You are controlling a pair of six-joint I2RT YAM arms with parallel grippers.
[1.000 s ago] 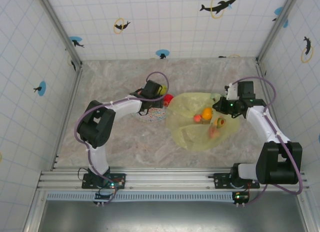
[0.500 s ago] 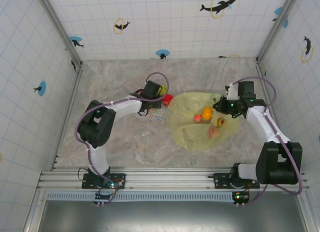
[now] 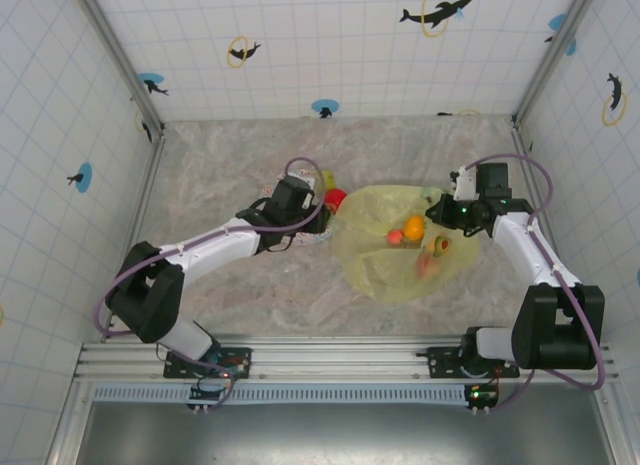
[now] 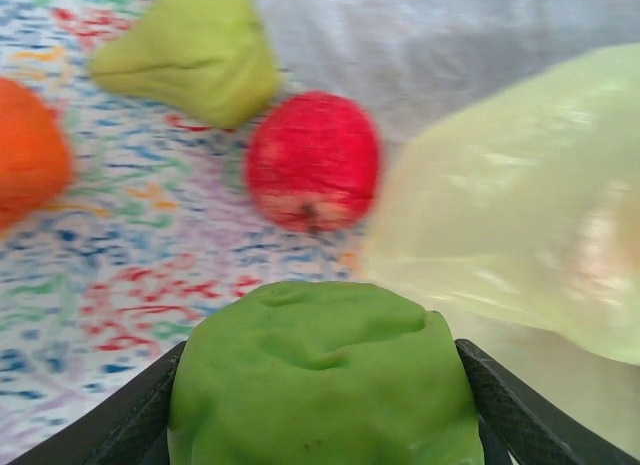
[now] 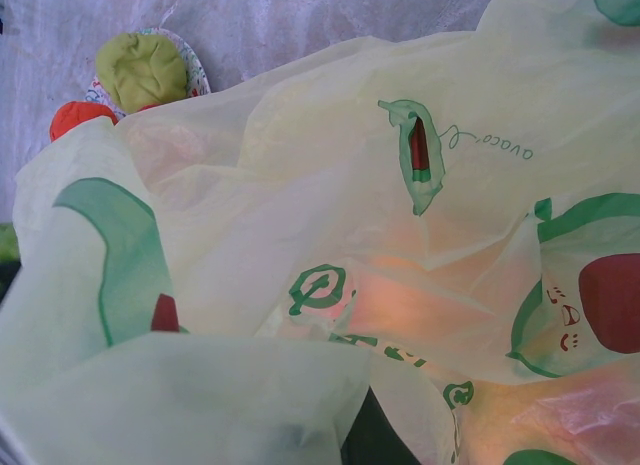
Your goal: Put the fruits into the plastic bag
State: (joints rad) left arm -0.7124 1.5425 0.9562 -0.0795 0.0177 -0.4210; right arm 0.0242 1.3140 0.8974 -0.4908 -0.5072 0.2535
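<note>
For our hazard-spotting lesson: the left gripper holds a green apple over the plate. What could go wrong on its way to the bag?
1. The red apple lies between the left gripper, shut on the green apple, and the plastic bag; a low sweep might knock it rolling.
2. The bag's facing side looks open, but the apple could shove it aside.

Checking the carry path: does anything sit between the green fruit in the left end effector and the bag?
The red apple lies ahead, beside the plastic bag; the green fruit could brush it.
</note>
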